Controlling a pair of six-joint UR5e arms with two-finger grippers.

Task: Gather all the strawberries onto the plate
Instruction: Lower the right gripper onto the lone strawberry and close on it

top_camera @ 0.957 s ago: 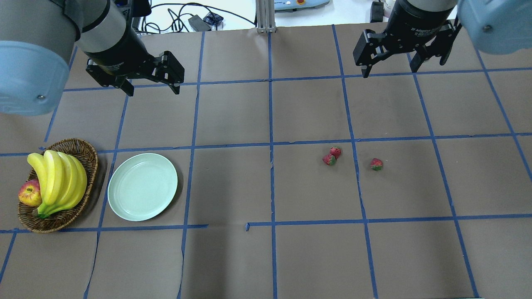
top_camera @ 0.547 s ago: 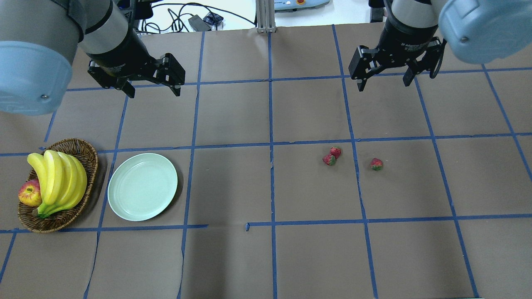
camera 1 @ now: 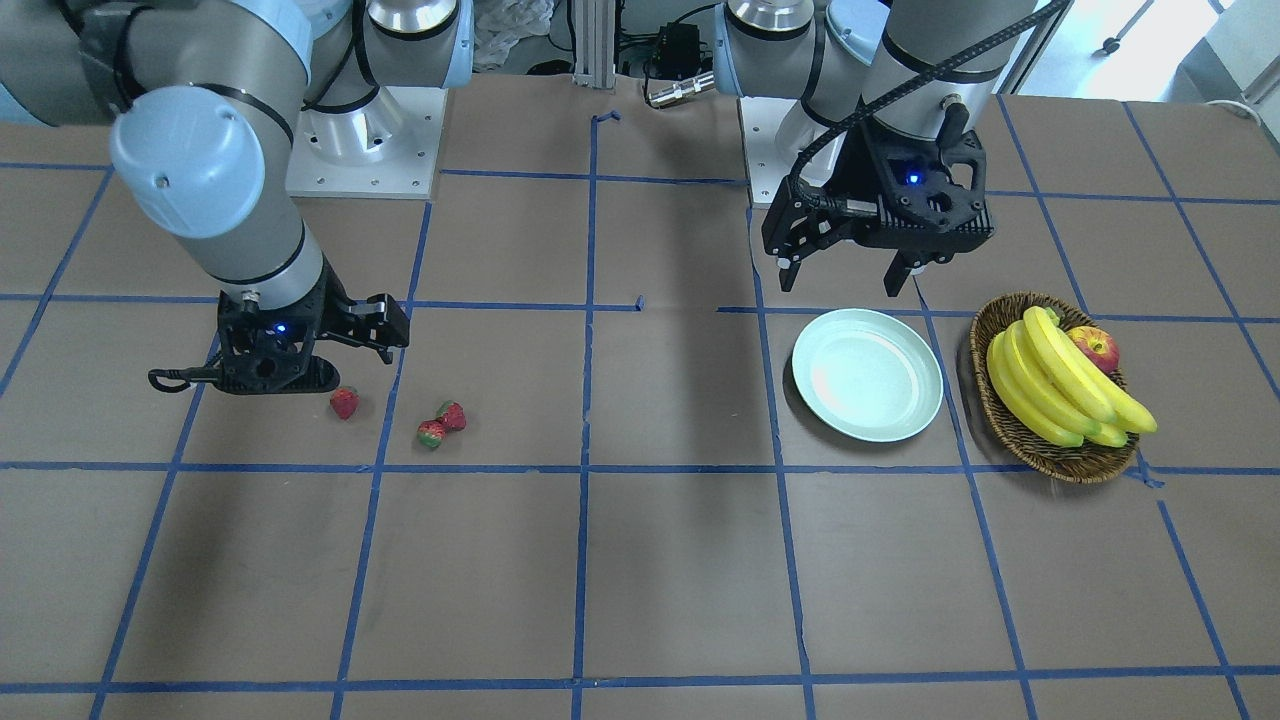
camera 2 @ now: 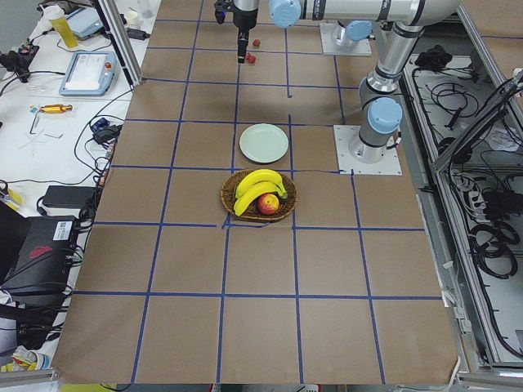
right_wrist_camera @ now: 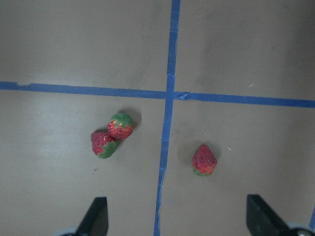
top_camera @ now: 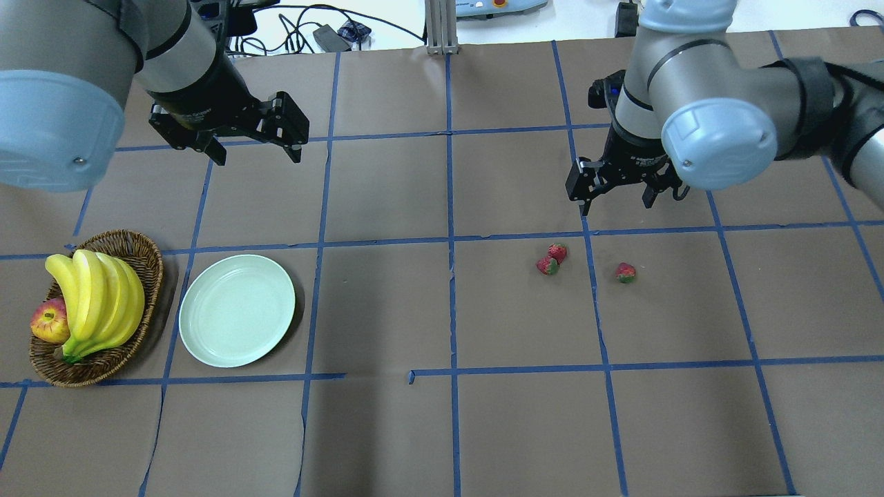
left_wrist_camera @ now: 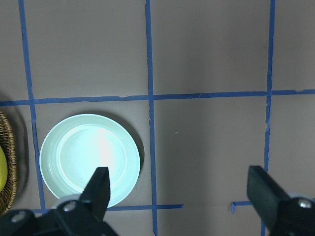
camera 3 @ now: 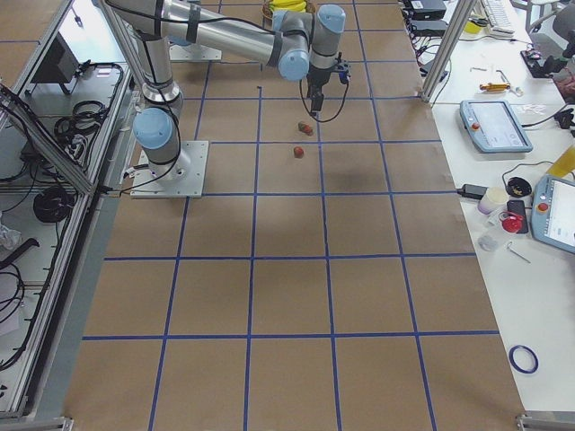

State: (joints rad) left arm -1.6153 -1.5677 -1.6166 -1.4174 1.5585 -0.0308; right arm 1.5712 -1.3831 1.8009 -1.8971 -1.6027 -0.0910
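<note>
- Two strawberries (right_wrist_camera: pixel 120 126) are lying touching on the table (top_camera: pixel 387 304); a third (right_wrist_camera: pixel 204 160) is lying alone, green cap facing the robot.
- The right gripper (top_camera: pixel 617 206) is hovering near them, wide open, empty.
- The left gripper (top_camera: pixel 257 157), open and empty, is hovering by the plate (top_camera: pixel 237 310).

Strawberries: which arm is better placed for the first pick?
Right. The right gripper hangs open close to the three strawberries, all in its wrist view; the left gripper, also open, is far off near the plate.

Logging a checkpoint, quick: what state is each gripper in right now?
Left gripper: open, holding nothing.
Right gripper: open, holding nothing.
</note>
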